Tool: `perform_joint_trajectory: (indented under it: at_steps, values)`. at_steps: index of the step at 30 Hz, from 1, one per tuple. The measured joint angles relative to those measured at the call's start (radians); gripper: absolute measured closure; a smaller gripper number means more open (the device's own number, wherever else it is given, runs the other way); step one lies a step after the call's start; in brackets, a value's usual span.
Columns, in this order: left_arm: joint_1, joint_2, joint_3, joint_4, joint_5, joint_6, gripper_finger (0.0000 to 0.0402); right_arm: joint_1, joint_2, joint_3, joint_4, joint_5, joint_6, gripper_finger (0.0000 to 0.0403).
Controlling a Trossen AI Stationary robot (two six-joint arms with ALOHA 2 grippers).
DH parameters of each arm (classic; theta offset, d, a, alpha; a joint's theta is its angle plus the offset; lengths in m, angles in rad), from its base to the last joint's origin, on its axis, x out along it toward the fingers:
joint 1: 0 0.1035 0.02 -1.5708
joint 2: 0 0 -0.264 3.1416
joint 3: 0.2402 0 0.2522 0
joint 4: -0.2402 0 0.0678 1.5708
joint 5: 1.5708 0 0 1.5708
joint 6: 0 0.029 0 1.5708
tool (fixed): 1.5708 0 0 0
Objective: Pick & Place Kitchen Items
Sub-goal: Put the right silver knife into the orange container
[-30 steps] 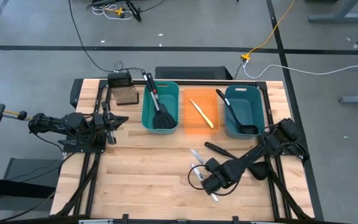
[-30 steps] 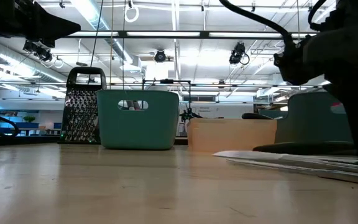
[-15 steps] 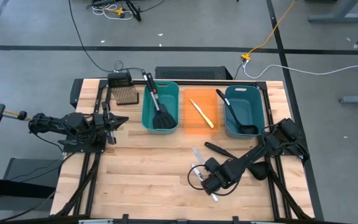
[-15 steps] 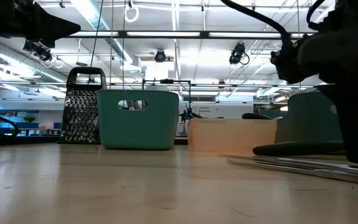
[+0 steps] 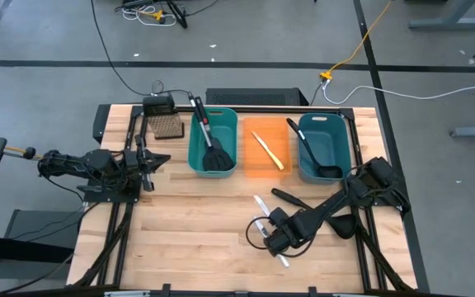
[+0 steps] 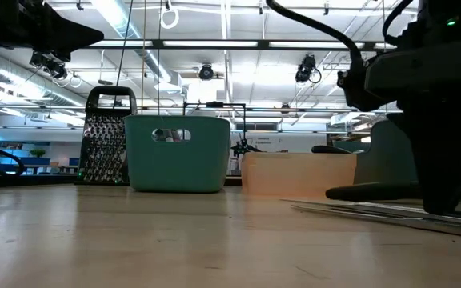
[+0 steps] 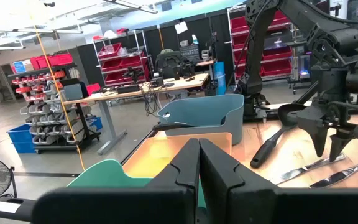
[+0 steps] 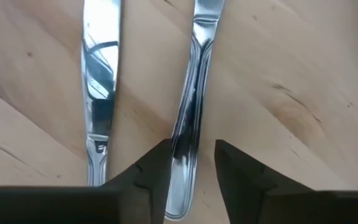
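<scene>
Two silver knives [image 8: 98, 74] [image 8: 191, 112] lie side by side, flat on the wood, near the table's front right [image 5: 261, 206]. My right gripper [image 8: 191, 171] [image 5: 271, 239] points down over them. It is open, with one finger on each side of one knife's handle. A black ladle [image 5: 303, 202] [image 6: 374, 190] lies on the table just beyond. Another ladle sits in the right teal bin [image 5: 324, 147]. A black spatula is in the left teal bin [image 5: 213, 140], and a yellow-handled knife is in the orange bin [image 5: 266, 148]. My left gripper [image 5: 149, 162] [image 7: 199, 163] waits shut at the table's left.
The three bins stand in a row along the far edge. A metal grater with a black handle stands at the far left. Bare wood [image 5: 196, 223] lies between the two arms.
My right gripper has opened over the knives and shifted slightly toward the table's left. In the low view, a knife end that stood raised a second ago now lies flat on the wood.
</scene>
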Motion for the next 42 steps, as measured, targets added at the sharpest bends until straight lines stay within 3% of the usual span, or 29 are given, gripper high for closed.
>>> perform_joint_trajectory:
  at_steps: [10, 18, 21, 29, 34, 42]
  values:
    - [0.000, 0.000, 0.000, 0.001, 0.000, -0.009, 0.0383, -0.005, 0.009, -0.001, -0.016, 0.027, -0.150, 0.0272]
    - [0.000, 0.000, 0.000, 0.001, 0.000, -0.040, 0.0383, -0.020, 0.019, -0.002, -0.034, 0.159, -0.417, 0.0312]
    - [0.000, 0.000, 0.000, 0.000, 0.006, -0.059, 0.0383, -0.042, 0.032, 0.001, -0.022, 0.163, -0.529, 0.0329]
    - [0.000, 0.007, 0.000, 0.000, 0.208, -0.135, 0.0383, -0.108, 0.060, 0.001, 0.011, 0.189, -0.737, 0.0352]
    - [0.000, 0.117, 0.001, 0.008, 0.258, -0.191, 0.0383, -0.126, 0.063, 0.000, 0.034, 0.237, -0.840, 0.0350]
    - [0.000, 0.510, 0.001, 0.203, 0.266, -0.231, 0.0384, -0.134, 0.064, -0.001, 0.060, 0.273, -0.901, 0.0352]
